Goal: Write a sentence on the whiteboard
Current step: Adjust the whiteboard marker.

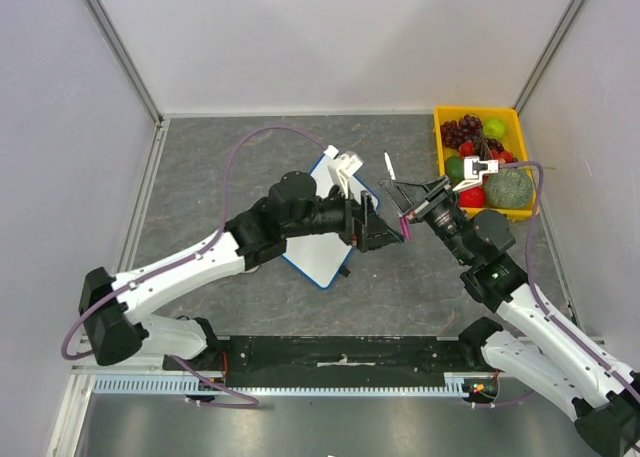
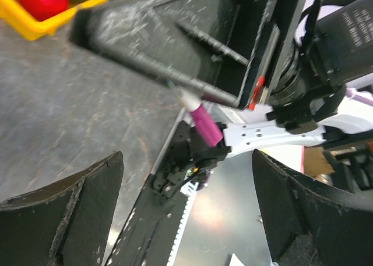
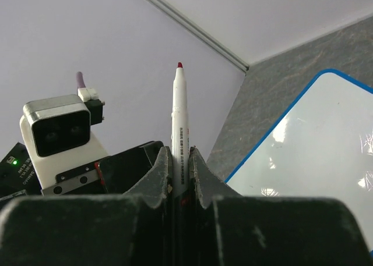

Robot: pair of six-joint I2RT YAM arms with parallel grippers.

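Your right pincer (image 3: 179, 156) grips a marker (image 3: 179, 106). Your left pincer (image 2: 186, 213) stands wide open beside it, at the whiteboard's (image 1: 316, 259) edge.

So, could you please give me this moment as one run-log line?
left gripper open, empty | right gripper shut on marker, tip uncapped | whiteboard visible part blank | sentence not yet written

Robot lab test cell. White panels (image 1: 350, 37) on metal rails (image 1: 120, 52) are walling in a grey table (image 1: 200, 177). A yellow bin (image 1: 475, 110) of fruit (image 1: 462, 130) is sitting close beside the jaws of the right gripper (image 1: 398, 199). A purple cable (image 1: 270, 130) is trailing behind the jaws of the left gripper (image 1: 380, 227).
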